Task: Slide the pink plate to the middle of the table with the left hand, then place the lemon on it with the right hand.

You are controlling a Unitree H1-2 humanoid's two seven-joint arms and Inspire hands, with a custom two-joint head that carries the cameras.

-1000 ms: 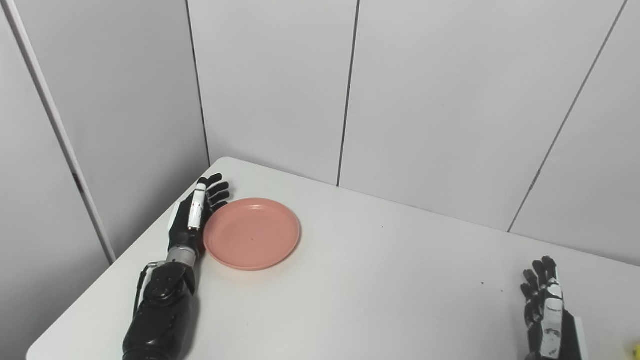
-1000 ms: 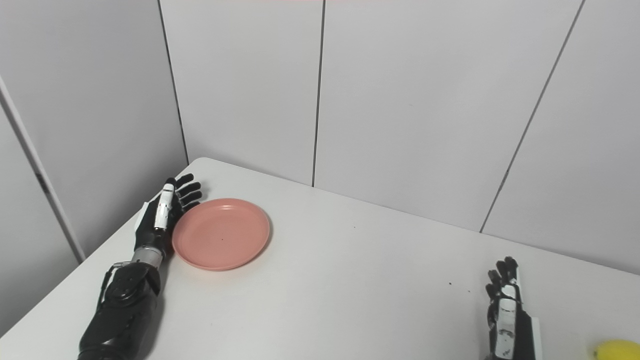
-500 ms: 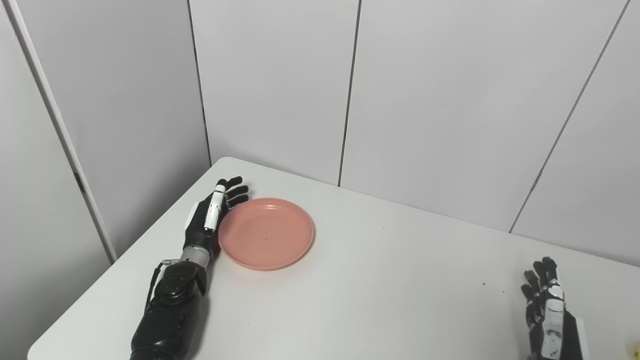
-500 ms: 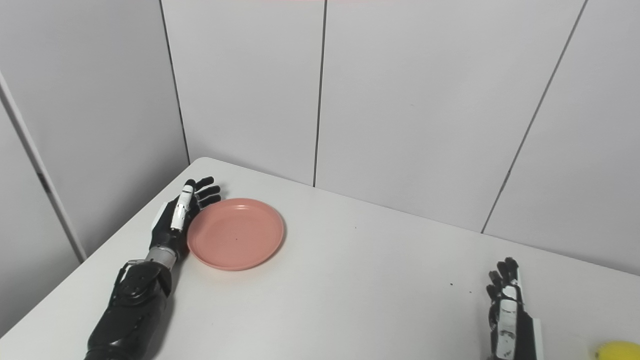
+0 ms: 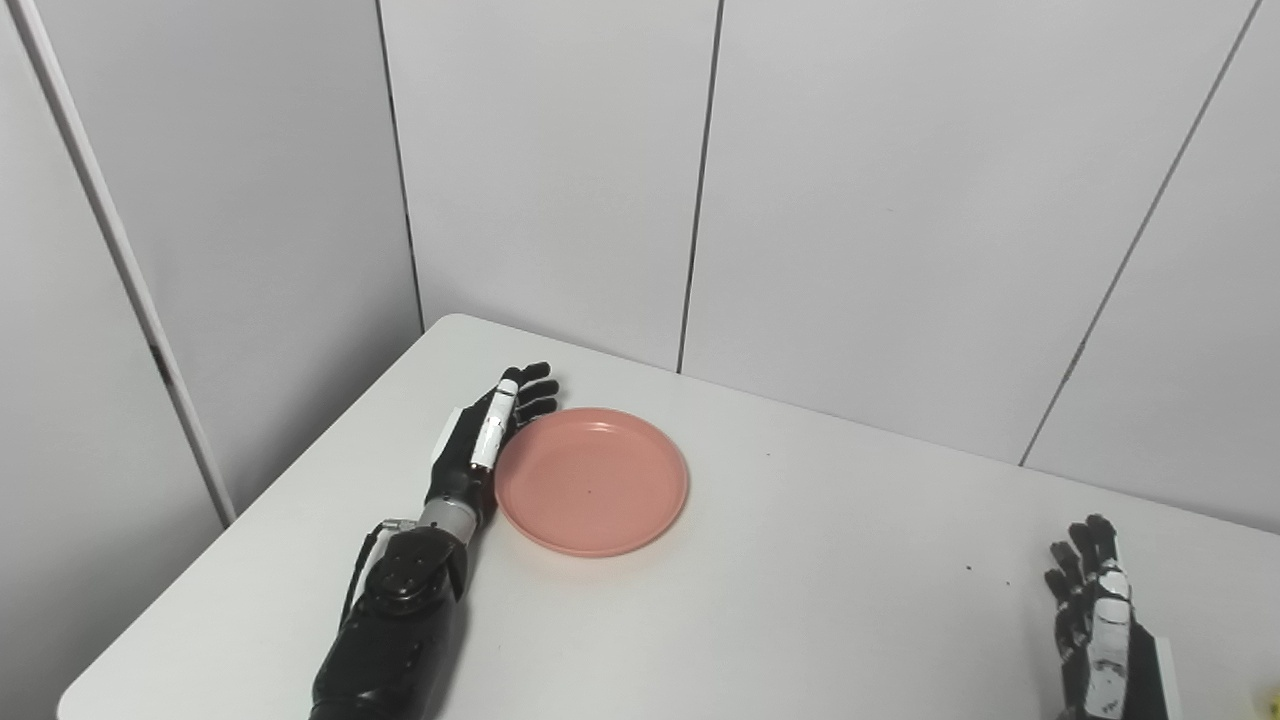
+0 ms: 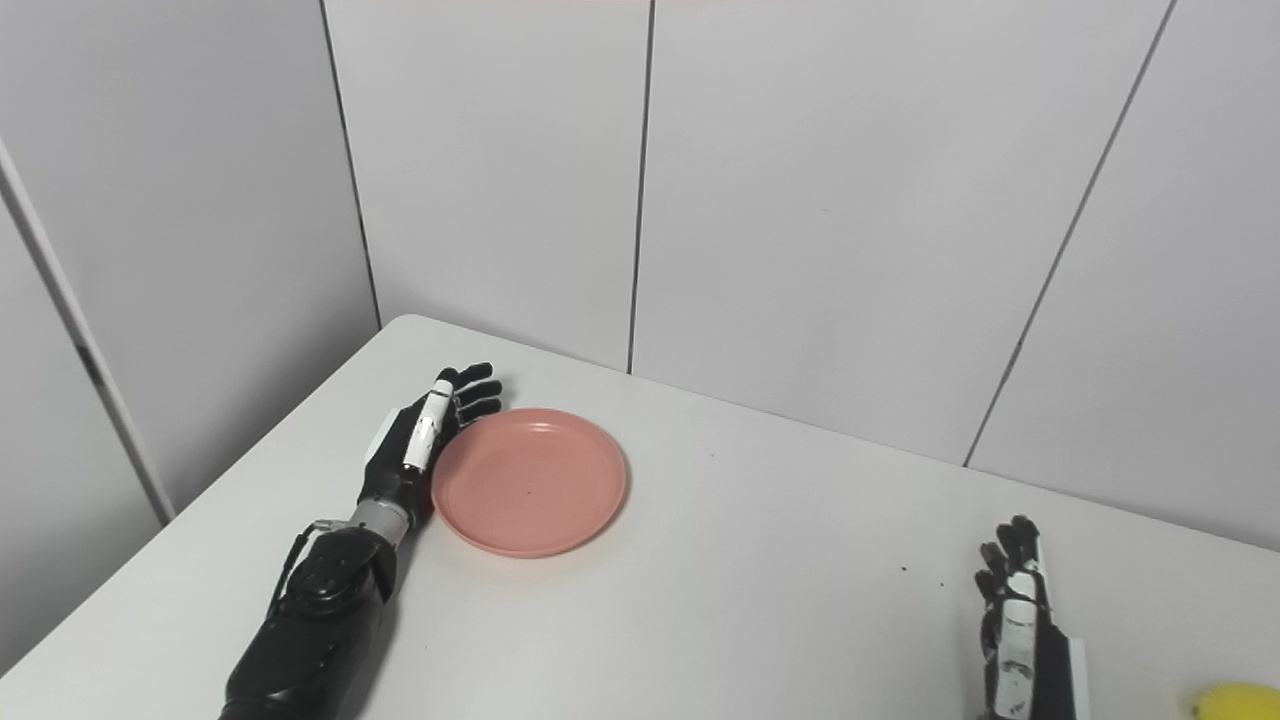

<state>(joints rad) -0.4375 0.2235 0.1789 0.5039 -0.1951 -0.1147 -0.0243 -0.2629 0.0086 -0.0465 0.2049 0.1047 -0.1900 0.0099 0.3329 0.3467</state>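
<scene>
Our left hand [image 5: 487, 440] flat, fingers extended and apart, holding nothing, edge pressed against left rim of pink plate [image 5: 592, 481]. Plate flat on white table [image 5: 800, 560], left of table centre. Our right hand [image 6: 1020, 625] spread, empty, resting at bottom right, well apart from plate. Lemon [image 6: 1235, 701] just right of right hand, at frame corner. Versus a second ago: left hand and plate both shifted right; right hand and lemon unmoved.

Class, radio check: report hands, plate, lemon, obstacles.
Left hand open, flat against pink plate rim, plate left of centre. Right hand open, idle. Lemon at the right hand's right. Path bare.
</scene>
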